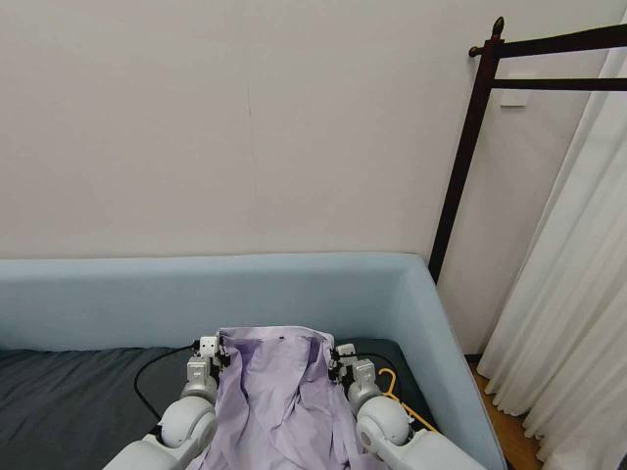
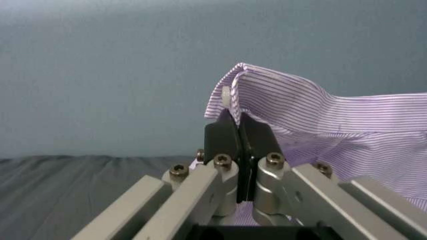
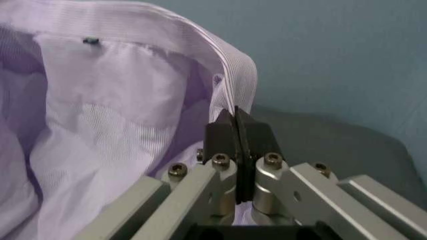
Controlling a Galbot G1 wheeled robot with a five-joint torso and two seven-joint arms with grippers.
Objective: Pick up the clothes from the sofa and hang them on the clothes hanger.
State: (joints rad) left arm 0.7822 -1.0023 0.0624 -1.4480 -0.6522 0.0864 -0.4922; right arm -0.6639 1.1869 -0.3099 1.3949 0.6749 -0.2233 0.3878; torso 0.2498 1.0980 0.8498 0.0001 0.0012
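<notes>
A lilac pinstriped shirt (image 1: 279,392) hangs stretched between my two grippers above the sofa seat. My left gripper (image 1: 217,348) is shut on the shirt's left collar edge, and the left wrist view shows its black pads (image 2: 223,135) pinching the striped fabric (image 2: 320,120). On the other side my right gripper (image 1: 336,354) is shut on the right collar edge; its black pads (image 3: 250,132) clamp the cloth (image 3: 120,100). The dark wooden clothes hanger stand (image 1: 470,147) rises at the upper right, beyond the sofa's end.
The light blue sofa back (image 1: 196,299) runs across in front, its armrest (image 1: 441,343) to the right. Dark grey seat cushion (image 1: 69,401) lies below. A yellow plastic hanger (image 1: 397,392) rests on the seat by my right arm. White curtains (image 1: 578,294) hang far right.
</notes>
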